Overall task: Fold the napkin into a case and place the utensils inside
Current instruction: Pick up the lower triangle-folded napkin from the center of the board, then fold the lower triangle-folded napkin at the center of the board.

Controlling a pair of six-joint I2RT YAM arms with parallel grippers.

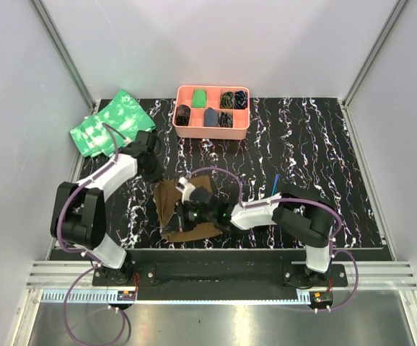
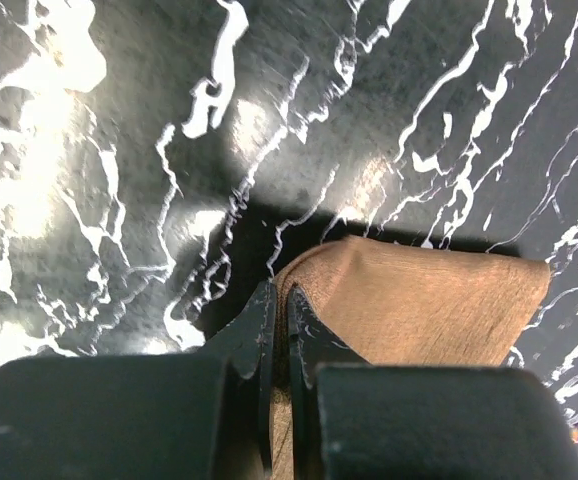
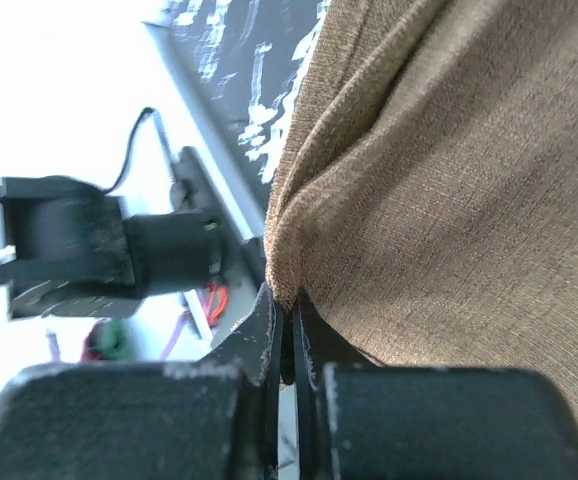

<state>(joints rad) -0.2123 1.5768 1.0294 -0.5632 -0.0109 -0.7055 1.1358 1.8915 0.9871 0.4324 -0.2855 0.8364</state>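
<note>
Both pincers are clamped on the napkin: the left gripper nips its far corner and the right gripper is clenched on a folded near edge, with the brown cloth bunched mid-mat just ahead of the bases. The right arm lies across the cloth's near part and hides it from above. Behind sit the pink tray and, far left, the green cloths, while a blue utensil lies beside the right arm, apart from the napkin.
</note>
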